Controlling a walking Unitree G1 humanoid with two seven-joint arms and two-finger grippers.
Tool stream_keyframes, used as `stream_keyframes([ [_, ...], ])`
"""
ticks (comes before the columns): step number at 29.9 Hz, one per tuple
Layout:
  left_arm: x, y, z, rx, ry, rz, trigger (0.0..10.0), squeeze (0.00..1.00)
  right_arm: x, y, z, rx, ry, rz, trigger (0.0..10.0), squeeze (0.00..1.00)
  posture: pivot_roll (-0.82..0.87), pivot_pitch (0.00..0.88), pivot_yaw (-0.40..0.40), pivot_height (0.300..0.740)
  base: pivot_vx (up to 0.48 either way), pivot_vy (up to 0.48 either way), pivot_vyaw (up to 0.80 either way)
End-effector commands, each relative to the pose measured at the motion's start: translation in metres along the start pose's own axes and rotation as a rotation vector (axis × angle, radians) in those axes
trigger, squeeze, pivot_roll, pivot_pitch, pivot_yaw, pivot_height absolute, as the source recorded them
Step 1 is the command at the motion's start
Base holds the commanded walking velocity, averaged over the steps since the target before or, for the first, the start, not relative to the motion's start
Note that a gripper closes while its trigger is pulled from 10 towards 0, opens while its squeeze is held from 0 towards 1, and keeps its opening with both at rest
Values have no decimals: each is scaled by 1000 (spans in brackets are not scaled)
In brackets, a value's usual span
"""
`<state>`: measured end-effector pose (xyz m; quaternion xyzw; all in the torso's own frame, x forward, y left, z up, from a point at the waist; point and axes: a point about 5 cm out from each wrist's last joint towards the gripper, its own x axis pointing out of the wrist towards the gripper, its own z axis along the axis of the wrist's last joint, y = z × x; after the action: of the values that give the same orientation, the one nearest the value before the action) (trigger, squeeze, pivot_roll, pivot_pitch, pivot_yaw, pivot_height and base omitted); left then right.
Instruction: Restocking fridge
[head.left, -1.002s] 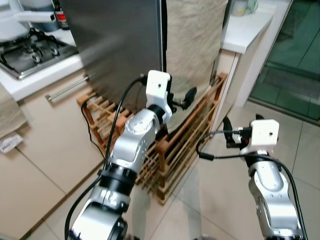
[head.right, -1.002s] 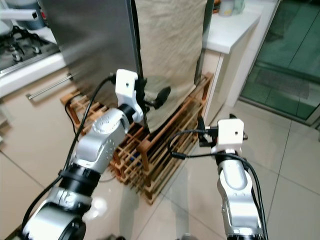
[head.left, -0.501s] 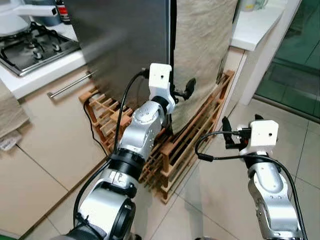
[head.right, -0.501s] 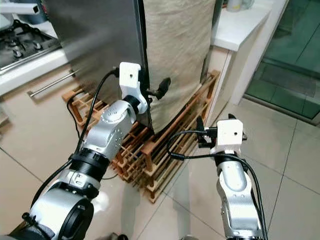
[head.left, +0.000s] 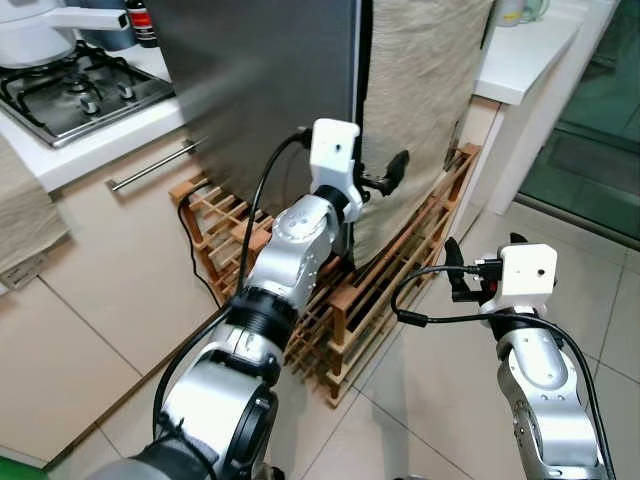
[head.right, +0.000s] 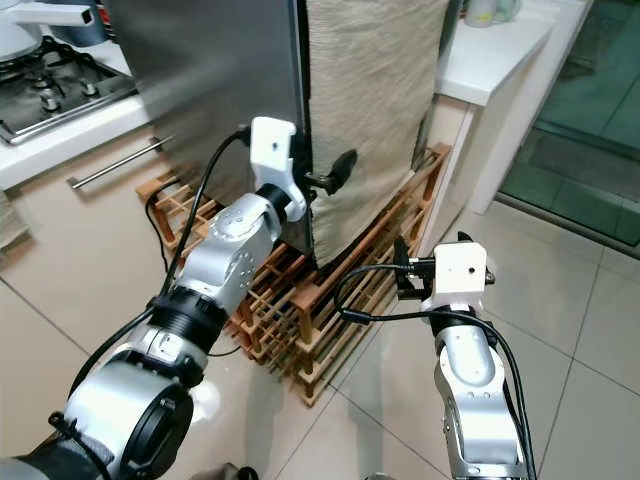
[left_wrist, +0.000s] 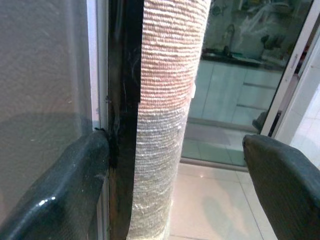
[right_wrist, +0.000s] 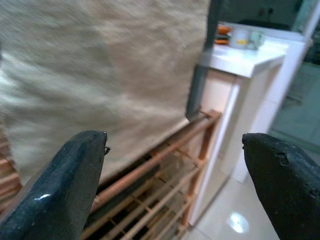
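Note:
The stainless steel fridge door (head.left: 262, 82) stands shut in front of me, with a beige cloth (head.left: 425, 85) hanging right beside its edge. My left gripper (head.left: 380, 175) is open at that edge. In the left wrist view one finger (left_wrist: 65, 200) rests against the dark seam (left_wrist: 122, 115) between door and cloth (left_wrist: 165, 100), and the other finger (left_wrist: 285, 185) is out past the cloth. My right gripper (head.left: 483, 256) hangs lower to the right, open and empty, facing the cloth (right_wrist: 100, 65) and the wooden rack (right_wrist: 160, 165).
A low wooden slat rack (head.left: 345, 300) sits on the floor under the fridge. A gas hob (head.left: 80, 85) on a white counter and a drawer handle (head.left: 150, 165) are at the left. A white counter (head.left: 525, 55) and glass door (head.left: 600, 120) are at the right, with tiled floor (head.left: 440, 400) below.
The whole view has shifted as I closed in on the fridge. My left arm has stretched further forward, bringing its gripper up to the door edge. The right arm holds its pose.

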<state>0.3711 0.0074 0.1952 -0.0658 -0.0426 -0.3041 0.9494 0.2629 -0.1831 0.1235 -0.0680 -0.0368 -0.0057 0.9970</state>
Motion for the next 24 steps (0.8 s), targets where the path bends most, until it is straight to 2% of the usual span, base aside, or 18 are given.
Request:
stream_keyframes([
  [1,15,-55,-1,-28,11,-178,10000,0,2,3,3,-2,-5,16,10000,0,-165,0,49,740,0,0,0],
  [2,16,-64,0,-46,5,-213,10000,0,2,3,3,-2,-5,15,10000,0,-165,0,49,740,0,0,0],
  [4,16,-92,4,-108,-21,-352,10000,0,2,2,3,-3,-7,12,10000,0,-176,0,60,740,0,0,0],
  [6,13,-109,8,-168,-45,-462,10000,0,2,2,4,-3,-10,8,10000,0,-186,0,69,740,0,0,0],
  [8,11,-114,10,-192,-54,-500,10000,0,2,2,5,-4,-12,5,10000,0,-187,0,71,740,0,0,0],
  [10,6,-126,18,-273,-104,-627,10000,0,2,0,5,-2,-15,-8,10000,0,-187,0,69,740,0,0,0],
  [11,-1,-134,26,-327,-148,-738,10000,0,2,-3,4,-1,-10,-18,10000,0,-183,0,63,740,0,0,0],
  [12,-1,-134,26,-327,-148,-738,10000,0,2,-3,4,-1,-10,-18,10000,0,-183,0,63,740,0,0,0],
  [14,-12,-142,40,-356,-207,-873,10000,0,1,-8,1,3,6,-33,10000,0,-178,0,59,740,0,0,0],
  [17,-17,-142,49,-386,-232,-926,10000,0,1,-11,-1,6,14,-42,10000,0,-171,0,56,740,0,0,0],
  [21,-17,-139,52,-390,-239,-927,10000,0,2,-12,-1,6,13,-44,10000,0,-167,0,56,740,0,0,0],
  [24,-16,-122,53,-374,-235,-861,10000,0,3,-10,0,7,9,-43,10000,0,-157,0,55,740,0,0,0],
])
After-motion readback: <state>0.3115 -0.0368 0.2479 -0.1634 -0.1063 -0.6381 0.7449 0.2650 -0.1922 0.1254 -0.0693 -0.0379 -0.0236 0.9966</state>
